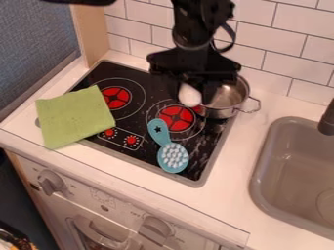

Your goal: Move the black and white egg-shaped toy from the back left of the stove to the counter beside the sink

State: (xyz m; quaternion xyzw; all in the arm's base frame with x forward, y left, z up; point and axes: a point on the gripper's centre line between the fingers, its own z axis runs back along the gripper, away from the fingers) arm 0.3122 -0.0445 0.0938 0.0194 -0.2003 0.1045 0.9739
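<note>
Over the back right of the stove, beside the pot, hangs the black gripper [195, 93], pointing down. Between its fingers it holds a white egg-shaped object [190, 95]. The metal pot [227, 101] stands just right of the object, partly covered by the gripper. On the black stove top [141, 114] lies a teal brush [168, 147], its white bristles facing up and its handle toward the back. A green cloth [74, 116] lies flat over the stove's left corner and the counter.
A grey sink [299, 173] is set into the counter at the right, with a dark faucet [327, 119] at its edge. White tiles [297, 53] line the wall behind. A wooden post [91, 31] and blue panel [38, 44] stand at the left.
</note>
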